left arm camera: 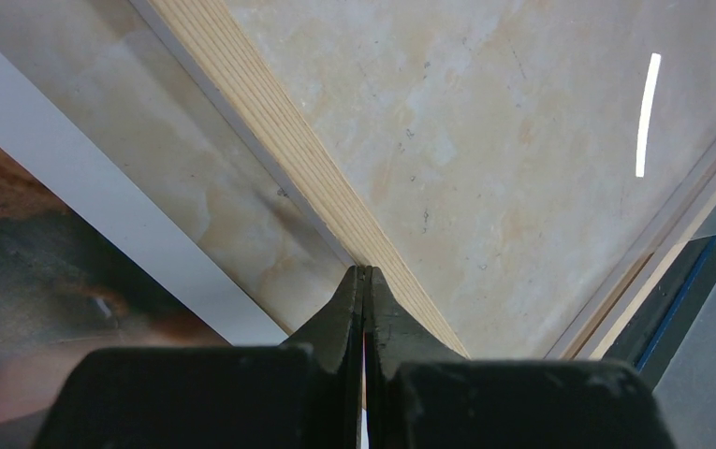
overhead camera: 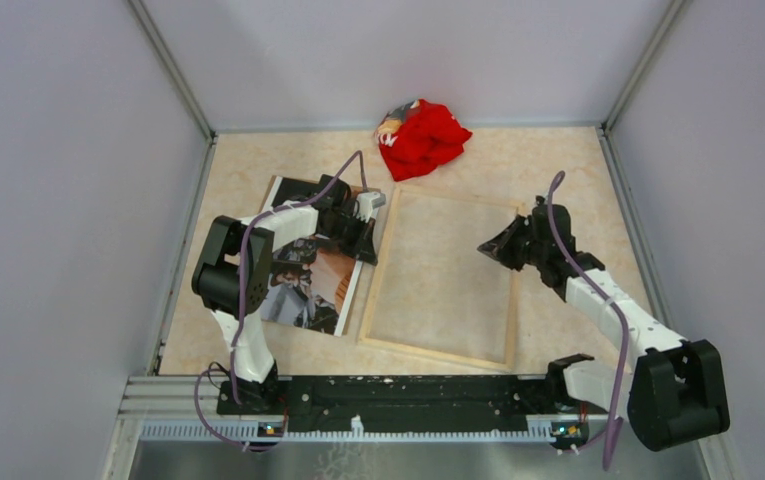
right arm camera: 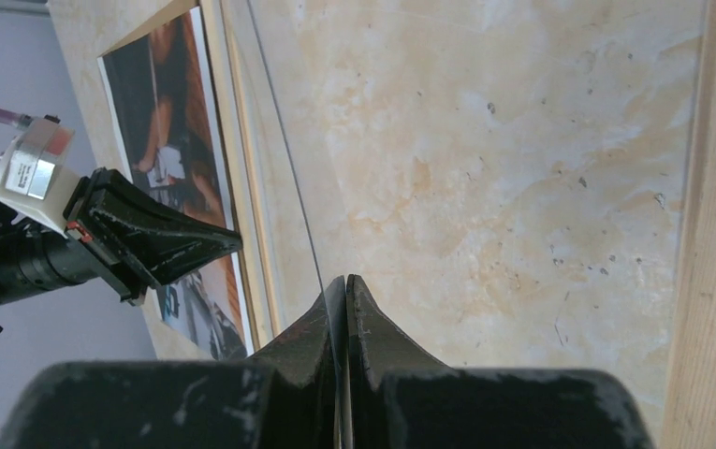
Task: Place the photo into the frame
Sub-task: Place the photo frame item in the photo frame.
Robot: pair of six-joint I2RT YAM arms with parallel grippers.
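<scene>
The frame (overhead camera: 377, 285) lies flat at mid-table, pale wood edges up, with the table showing through its pane. The photo (overhead camera: 310, 285) lies picture side up just left of it, partly under my left arm. My left gripper (overhead camera: 371, 250) is shut and empty. Its tips (left arm camera: 364, 271) hover over the frame's left wood edge (left arm camera: 279, 140), with the photo (left arm camera: 17, 299) beside it. My right gripper (overhead camera: 485, 245) is shut over the frame's right half; its tips (right arm camera: 344, 279) point across the pane. A thin dark line runs over the pane to those jaws. The right wrist view also shows the photo (right arm camera: 162, 112) and left gripper (right arm camera: 232, 241).
A crumpled red cloth (overhead camera: 423, 137) lies at the back wall behind the frame. Grey walls close in the table on three sides. The black mounting rail (overhead camera: 398, 392) runs along the near edge. The frame's right wood edge (right arm camera: 709, 234) lies close to my right gripper.
</scene>
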